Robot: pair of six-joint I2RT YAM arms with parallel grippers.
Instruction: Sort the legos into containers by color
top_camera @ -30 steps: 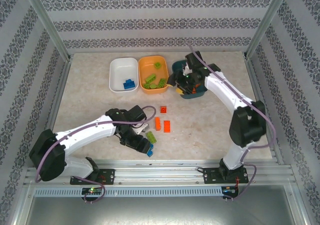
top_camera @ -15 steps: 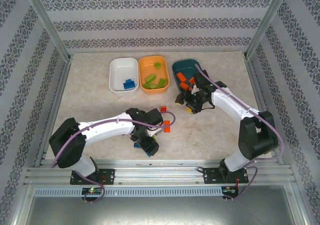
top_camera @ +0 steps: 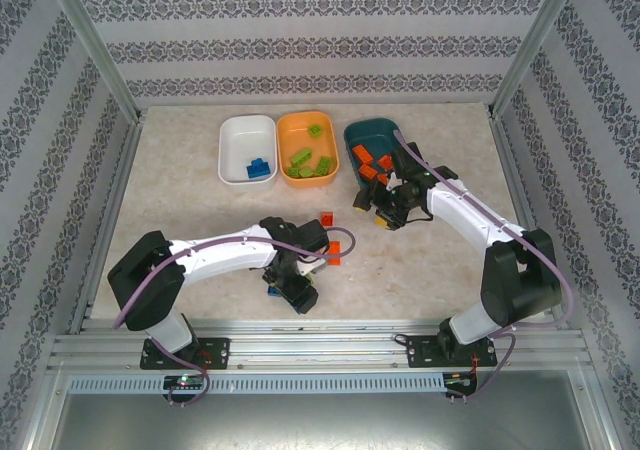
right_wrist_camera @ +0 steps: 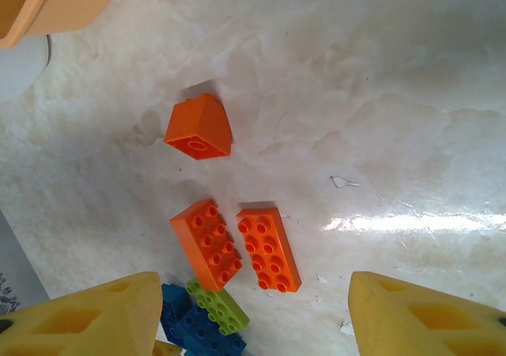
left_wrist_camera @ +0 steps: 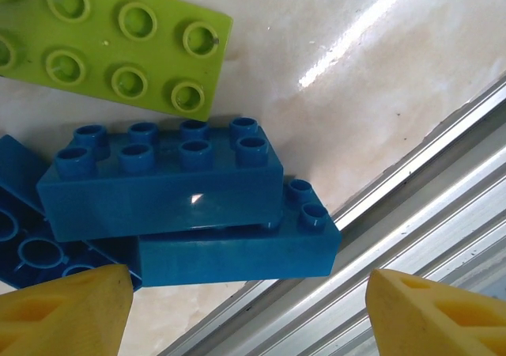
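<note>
Your left gripper [top_camera: 296, 294] hangs low over the near edge of the table [top_camera: 180, 200], close to the metal rail [left_wrist_camera: 443, 213] that borders it. In the left wrist view its yellow fingertips [left_wrist_camera: 67, 308] stand wide apart with nothing between them. Just ahead of them lie two oblong blue bricks [left_wrist_camera: 158, 190], one stacked crookedly on the other. A third blue piece pokes out at the left. A lime green brick [left_wrist_camera: 118, 39] lies flat just beyond the blue ones, studs up.

Toward the middle of the table you find three orange bricks [right_wrist_camera: 269, 249]. Two oblong ones lie side by side, nearly touching. A smaller sloped one [right_wrist_camera: 199, 126] sits apart, farther from the blue ones.

Your right gripper [top_camera: 373, 208] hovers above the table, right of centre, just in front of the dark teal tub [top_camera: 372, 125]. Its fingers [right_wrist_camera: 427, 316] are spread and carry nothing.

Along the far edge three tubs stand in a row. The white tub [top_camera: 232, 130], on the left, holds blue pieces [top_camera: 260, 168]. The orange tub [top_camera: 305, 118], in the middle, holds green bricks [top_camera: 308, 160]. The dark teal tub, on the right, holds orange pieces [top_camera: 366, 158].
</note>
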